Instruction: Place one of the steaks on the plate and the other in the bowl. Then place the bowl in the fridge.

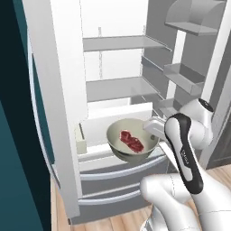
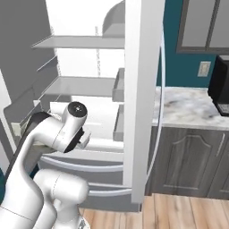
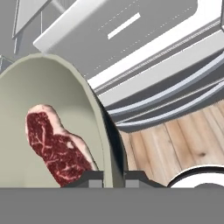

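Observation:
My gripper (image 1: 151,131) is shut on the right rim of the beige bowl (image 1: 118,135) and holds it in the air, in front of the open fridge (image 1: 122,88) at its lowest shelf. One red steak (image 1: 131,140) lies flat in the bowl. In the hand view the bowl's rim (image 3: 99,127) runs between the two fingertips (image 3: 92,178) of the gripper (image 3: 113,177), with the steak (image 3: 54,148) just left of them. The plate is out of view.
Both fridge doors stand open, one at the left (image 1: 54,90) and one at the right (image 2: 141,89). The lower drawers (image 1: 113,180) sit below the bowl. A small cream box (image 1: 81,140) rests at the shelf's left. A marble counter (image 2: 188,107) with a black appliance (image 2: 221,85) lies to the right.

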Available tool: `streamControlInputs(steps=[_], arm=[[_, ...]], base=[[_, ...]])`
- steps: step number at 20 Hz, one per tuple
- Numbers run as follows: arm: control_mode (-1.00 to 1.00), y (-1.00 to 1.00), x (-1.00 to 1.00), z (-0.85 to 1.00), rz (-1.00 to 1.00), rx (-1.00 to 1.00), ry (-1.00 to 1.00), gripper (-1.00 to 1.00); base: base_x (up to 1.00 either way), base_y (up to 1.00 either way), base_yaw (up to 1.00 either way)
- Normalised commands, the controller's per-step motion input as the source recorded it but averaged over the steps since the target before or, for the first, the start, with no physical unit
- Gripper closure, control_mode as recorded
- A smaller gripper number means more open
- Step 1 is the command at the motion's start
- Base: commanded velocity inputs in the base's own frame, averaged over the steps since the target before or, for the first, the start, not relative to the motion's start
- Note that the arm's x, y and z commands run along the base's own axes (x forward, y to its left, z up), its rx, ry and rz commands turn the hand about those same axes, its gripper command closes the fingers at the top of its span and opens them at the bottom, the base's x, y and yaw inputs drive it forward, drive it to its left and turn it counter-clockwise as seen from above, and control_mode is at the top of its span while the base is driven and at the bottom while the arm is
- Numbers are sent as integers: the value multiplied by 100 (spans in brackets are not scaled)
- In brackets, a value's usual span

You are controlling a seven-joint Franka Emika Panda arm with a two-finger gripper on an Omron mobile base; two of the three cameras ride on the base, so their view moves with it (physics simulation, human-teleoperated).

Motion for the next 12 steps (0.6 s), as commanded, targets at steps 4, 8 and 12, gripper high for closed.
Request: streamControlInputs(steps=[4, 8, 12], arm=[[100, 0, 0, 0, 0, 0, 0, 100], [100, 0, 0, 0, 0, 0, 0, 100], [100, 0, 0, 0, 0, 0, 0, 100]], base=[[43, 14, 0], [37, 35, 0], [35, 20, 0]])
